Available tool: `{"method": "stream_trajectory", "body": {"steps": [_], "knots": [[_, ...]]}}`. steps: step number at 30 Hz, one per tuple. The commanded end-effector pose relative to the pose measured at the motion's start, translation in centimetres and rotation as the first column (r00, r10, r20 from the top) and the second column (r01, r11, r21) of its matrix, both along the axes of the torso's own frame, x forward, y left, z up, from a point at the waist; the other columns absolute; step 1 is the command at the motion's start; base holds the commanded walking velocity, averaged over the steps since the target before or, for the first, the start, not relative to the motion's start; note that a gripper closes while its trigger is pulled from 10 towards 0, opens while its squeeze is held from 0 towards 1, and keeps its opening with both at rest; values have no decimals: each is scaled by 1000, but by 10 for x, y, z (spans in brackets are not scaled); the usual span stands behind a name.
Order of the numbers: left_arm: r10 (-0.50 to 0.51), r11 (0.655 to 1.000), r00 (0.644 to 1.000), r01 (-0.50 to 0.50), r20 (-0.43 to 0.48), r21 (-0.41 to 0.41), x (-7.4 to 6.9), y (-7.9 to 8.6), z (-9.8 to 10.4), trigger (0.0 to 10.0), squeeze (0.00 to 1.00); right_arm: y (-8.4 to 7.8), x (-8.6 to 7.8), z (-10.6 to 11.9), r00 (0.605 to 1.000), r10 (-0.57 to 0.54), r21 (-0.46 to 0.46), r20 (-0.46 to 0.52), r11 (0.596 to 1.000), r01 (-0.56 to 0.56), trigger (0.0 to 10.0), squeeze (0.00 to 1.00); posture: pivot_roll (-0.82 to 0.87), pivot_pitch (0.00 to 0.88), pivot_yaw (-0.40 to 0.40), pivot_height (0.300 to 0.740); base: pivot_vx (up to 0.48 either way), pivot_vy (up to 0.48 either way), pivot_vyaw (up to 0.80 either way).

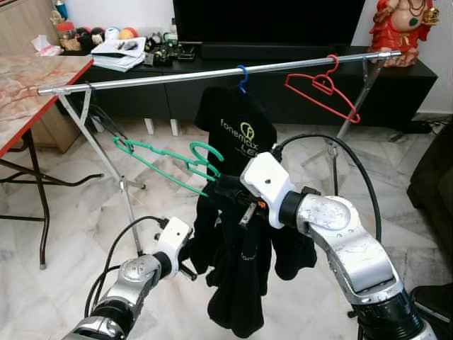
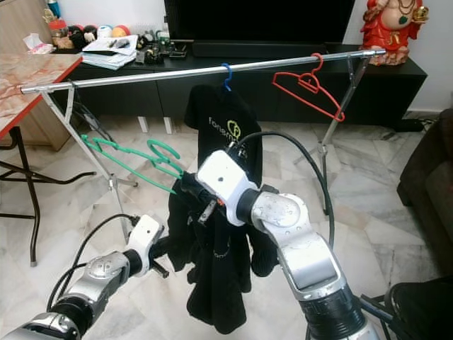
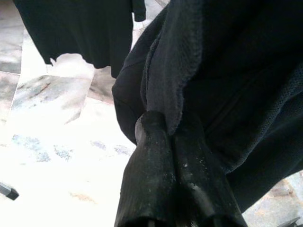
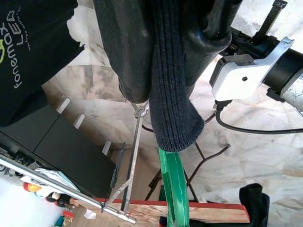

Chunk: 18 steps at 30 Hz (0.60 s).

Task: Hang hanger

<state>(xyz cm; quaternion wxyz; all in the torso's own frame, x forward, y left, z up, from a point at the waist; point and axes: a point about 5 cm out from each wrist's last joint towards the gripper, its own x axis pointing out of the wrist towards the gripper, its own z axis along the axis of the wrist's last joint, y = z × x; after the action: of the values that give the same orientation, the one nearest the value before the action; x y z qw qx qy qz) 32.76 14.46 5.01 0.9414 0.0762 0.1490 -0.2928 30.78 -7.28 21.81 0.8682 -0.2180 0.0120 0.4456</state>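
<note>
A green hanger [image 1: 170, 159] carries a black garment [image 1: 241, 269] that droops toward the floor. My right gripper [image 1: 216, 185] is shut on that hanger near its hook, below the silver rail [image 1: 212, 73]. The right wrist view has knit black fabric pinched between the fingers [image 4: 132, 71] along with the green hanger [image 4: 173, 189]. Lower and to the left, my left gripper [image 1: 192, 273] is shut on the garment's edge, and its fingertips [image 3: 165, 137] press together on dark cloth. A black printed T-shirt [image 1: 237, 124] hangs on the rail from a blue hanger [image 1: 243, 76], with an empty red hanger [image 1: 322, 88] further right.
The rack stands on crossed metal legs [image 1: 106, 159] over a marble floor. A red-edged table [image 1: 35, 85] is at the left, a dark sofa [image 1: 435, 177] at the right. Behind the rail are a black TV cabinet [image 1: 283, 99] and a red statue [image 1: 400, 28].
</note>
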Motion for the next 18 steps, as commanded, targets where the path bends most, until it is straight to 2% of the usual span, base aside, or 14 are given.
{"method": "stream_trajectory", "body": {"steps": [1,13,17,18], "knots": [[2,1000,1000,-2,-9,18,-1,4,-2,0,0,4,-3,10,998,18,-12,59,1000,-17,0,0,-20,127,46,740,0,0,0],[10,1000,1000,-9,-19,25,-3,7,-5,0,0,-5,0,0,999,-25,-31,37,999,26,0,0,-19,130,48,740,0,0,0],[21,999,1000,-21,-21,29,-4,10,-6,0,0,-20,5,-2,997,-66,-32,33,997,67,0,0,-19,130,47,740,0,0,0],[28,999,999,-27,-23,38,-4,12,-7,0,0,-34,9,-4,994,-102,-45,42,994,104,0,0,-16,131,47,740,0,0,0]]}}
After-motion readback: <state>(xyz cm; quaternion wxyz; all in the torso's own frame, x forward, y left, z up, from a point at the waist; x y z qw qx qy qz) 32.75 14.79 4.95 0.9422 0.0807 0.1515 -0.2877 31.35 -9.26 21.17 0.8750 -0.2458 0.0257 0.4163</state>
